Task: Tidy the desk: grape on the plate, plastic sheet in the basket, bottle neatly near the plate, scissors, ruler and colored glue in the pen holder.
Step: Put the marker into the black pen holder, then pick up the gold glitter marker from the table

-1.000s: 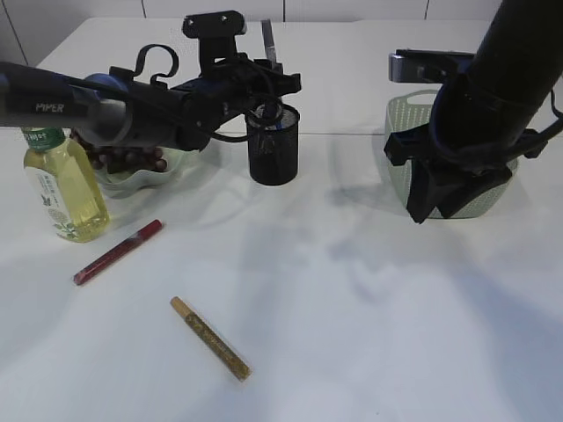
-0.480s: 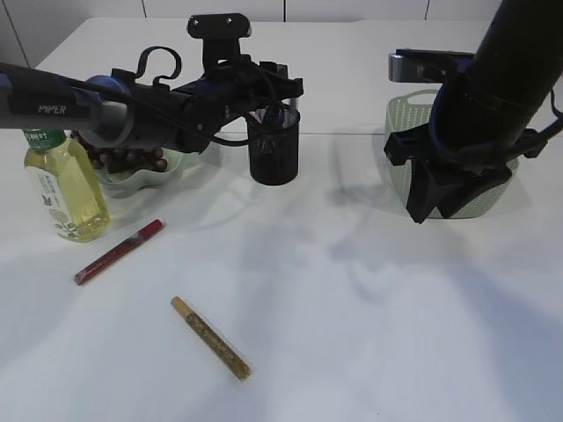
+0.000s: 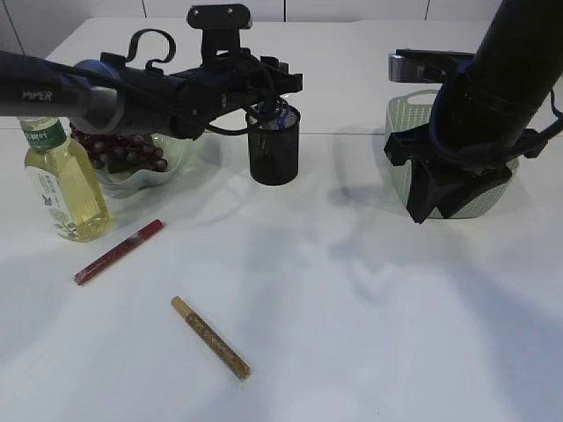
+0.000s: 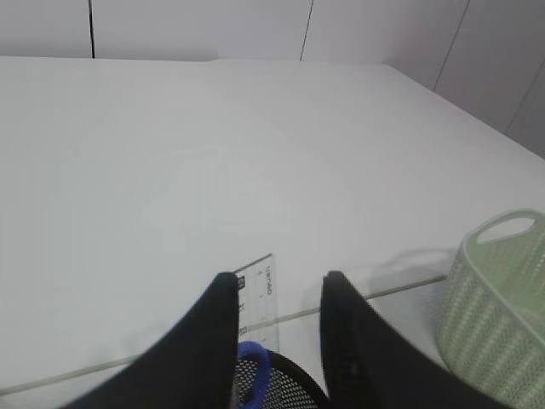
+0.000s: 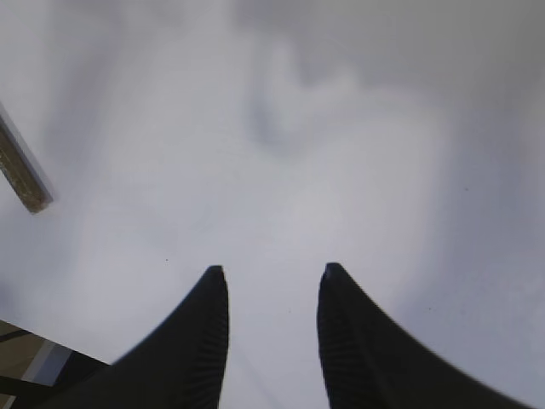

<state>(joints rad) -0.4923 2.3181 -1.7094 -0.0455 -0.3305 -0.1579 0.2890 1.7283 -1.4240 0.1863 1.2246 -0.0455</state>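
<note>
The right arm's bulk hides part of the basket [image 3: 400, 119]; its right pincer [image 5: 271, 281] hangs apart over bare tabletop [image 3: 352, 308]. The left pincer [image 4: 277, 285], apart, hovers over the pen holder [image 3: 274, 145], where the ruler [image 4: 257, 294] stands, partly hidden.

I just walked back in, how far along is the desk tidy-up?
Done: grapes on plate, bottle beside it, ruler and blue-handled scissors in pen holder. In hand: nothing; left gripper open above the holder. Left: red glue stick and gold glue stick.
</note>
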